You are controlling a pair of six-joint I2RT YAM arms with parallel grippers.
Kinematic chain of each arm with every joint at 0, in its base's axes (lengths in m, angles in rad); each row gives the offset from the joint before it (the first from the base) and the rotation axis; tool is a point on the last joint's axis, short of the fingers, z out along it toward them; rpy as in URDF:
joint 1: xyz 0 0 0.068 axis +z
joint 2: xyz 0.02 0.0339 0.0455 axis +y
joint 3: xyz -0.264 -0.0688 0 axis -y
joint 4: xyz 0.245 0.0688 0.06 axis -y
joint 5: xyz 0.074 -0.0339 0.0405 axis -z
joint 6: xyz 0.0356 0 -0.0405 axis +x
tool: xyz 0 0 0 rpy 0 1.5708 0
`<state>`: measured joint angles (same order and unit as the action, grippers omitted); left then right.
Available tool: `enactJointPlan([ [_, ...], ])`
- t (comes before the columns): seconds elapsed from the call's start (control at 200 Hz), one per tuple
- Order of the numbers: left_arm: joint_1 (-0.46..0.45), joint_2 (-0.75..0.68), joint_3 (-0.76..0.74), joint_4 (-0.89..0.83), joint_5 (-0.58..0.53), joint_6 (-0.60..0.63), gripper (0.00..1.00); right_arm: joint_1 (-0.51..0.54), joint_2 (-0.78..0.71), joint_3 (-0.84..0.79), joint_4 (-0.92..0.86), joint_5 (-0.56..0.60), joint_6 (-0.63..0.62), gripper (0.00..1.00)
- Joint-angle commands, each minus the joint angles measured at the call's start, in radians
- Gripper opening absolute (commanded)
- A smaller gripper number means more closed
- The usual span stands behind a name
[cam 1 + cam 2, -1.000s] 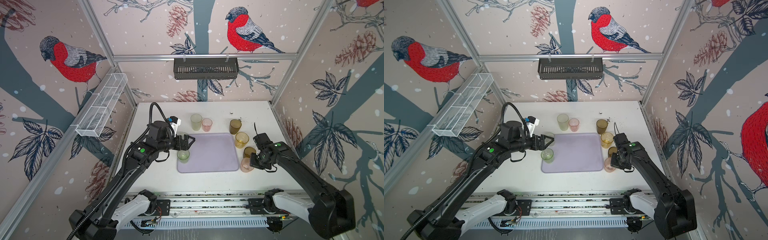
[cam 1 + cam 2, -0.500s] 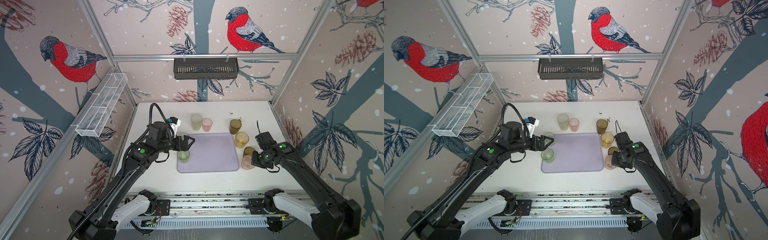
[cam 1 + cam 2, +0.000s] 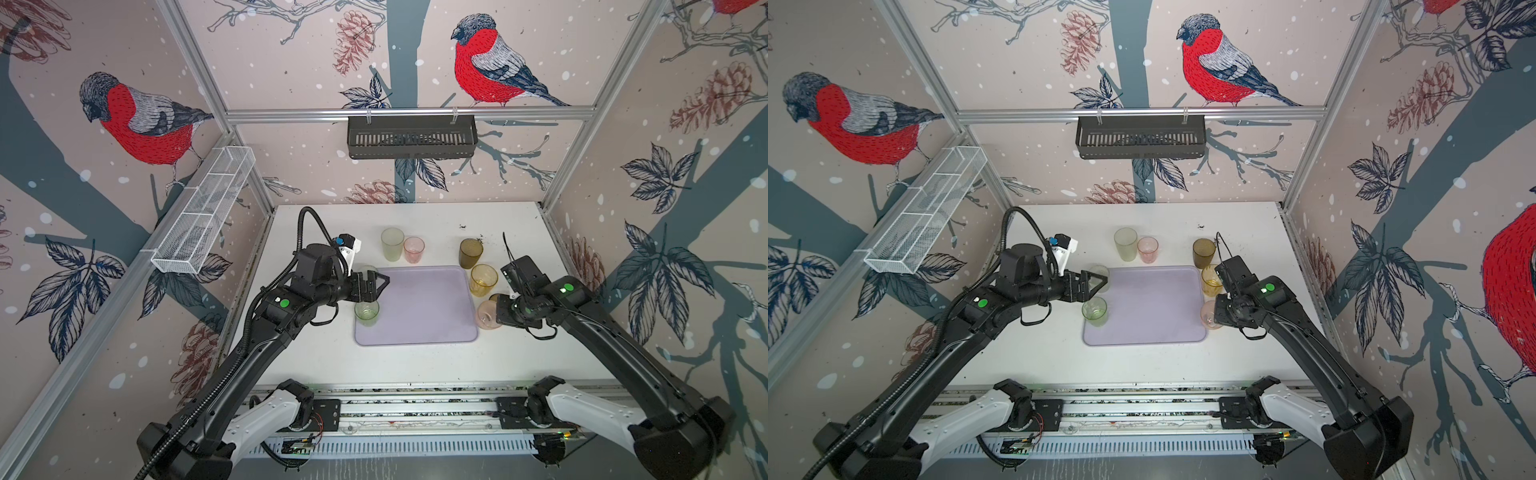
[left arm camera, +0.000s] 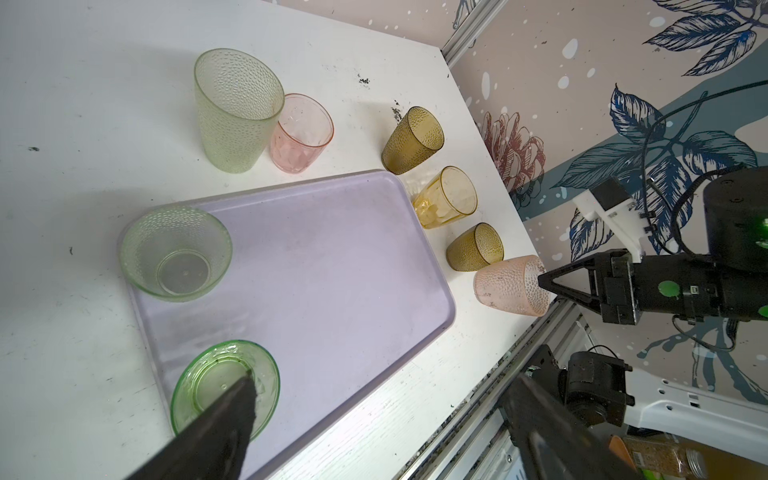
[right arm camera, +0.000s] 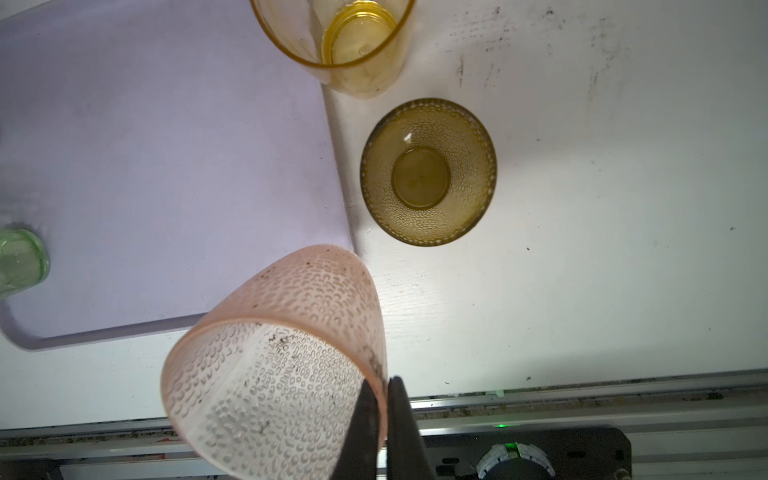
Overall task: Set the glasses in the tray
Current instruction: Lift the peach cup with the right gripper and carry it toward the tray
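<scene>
Fingers of right gripper [image 5: 384,384] pinched tight on rim of dimpled pink glass [image 5: 282,332], glass tilted, at near right corner of tray [image 3: 419,307]; amber glass [image 5: 428,172] on table just beside. Fingers of left gripper [image 3: 379,286] spread wide, holding nothing, above green glass [image 3: 366,312] at tray's left edge.

top views: my right arm [image 3: 602,332] hides most of small dark amber glass [image 3: 494,296] | right wrist: my right gripper [image 5: 383,386] covers some pink glass [image 5: 282,332] rim; yellow glass [image 5: 345,45], green glass [image 5: 18,262] cut by edges | left wrist: my left gripper [image 4: 382,376] blurred, cropped
</scene>
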<state>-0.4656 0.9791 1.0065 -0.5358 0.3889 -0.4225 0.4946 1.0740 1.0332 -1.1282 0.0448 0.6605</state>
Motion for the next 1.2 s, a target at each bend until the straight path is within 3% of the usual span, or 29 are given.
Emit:
enactJointPlan([
  [0.0, 0.001, -0.007, -0.001, 0.022, 0.004, 0.002, 0.95, 0.031, 0.029, 0.050, -0.033, 0.045, 0.028, 0.00],
  [0.415, 0.001, -0.001, 0.001, 0.011, -0.022, -0.009, 0.95, 0.163, 0.211, 0.238, -0.051, 0.099, 0.015, 0.00],
  [0.82, 0.003, 0.029, 0.060, -0.085, -0.095, 0.034, 0.95, 0.222, 0.355, 0.432, -0.053, 0.123, -0.026, 0.00],
  [1.196, 0.003, 0.013, 0.043, -0.075, -0.112, -0.013, 0.95, 0.250, 0.485, 0.581, -0.097, 0.116, -0.092, 0.00],
])
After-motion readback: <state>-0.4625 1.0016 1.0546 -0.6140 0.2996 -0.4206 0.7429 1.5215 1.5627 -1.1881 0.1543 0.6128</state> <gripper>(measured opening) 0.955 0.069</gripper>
